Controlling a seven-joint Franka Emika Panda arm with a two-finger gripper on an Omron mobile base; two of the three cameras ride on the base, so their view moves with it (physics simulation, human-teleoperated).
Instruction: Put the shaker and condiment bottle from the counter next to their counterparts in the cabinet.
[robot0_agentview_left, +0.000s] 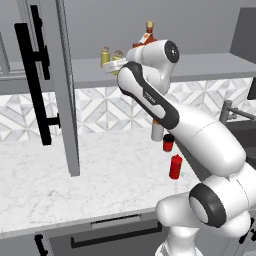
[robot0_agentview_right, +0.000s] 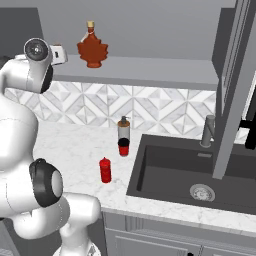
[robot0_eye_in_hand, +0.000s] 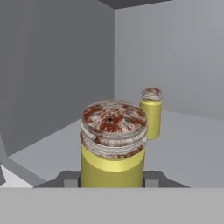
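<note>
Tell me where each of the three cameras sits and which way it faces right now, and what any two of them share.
Left base view: behind the arm on its left, looking forward and down at the counter and open cabinet; the arm rises from lower right.
Right base view: behind on the right, looking over the sink and shelf; the arm rises from lower left.
Hand view: on the hand, looking into the cabinet; the gripper is shut on the shaker, the second shaker beyond.
Both base views share the red bottle and syrup bottle.
</note>
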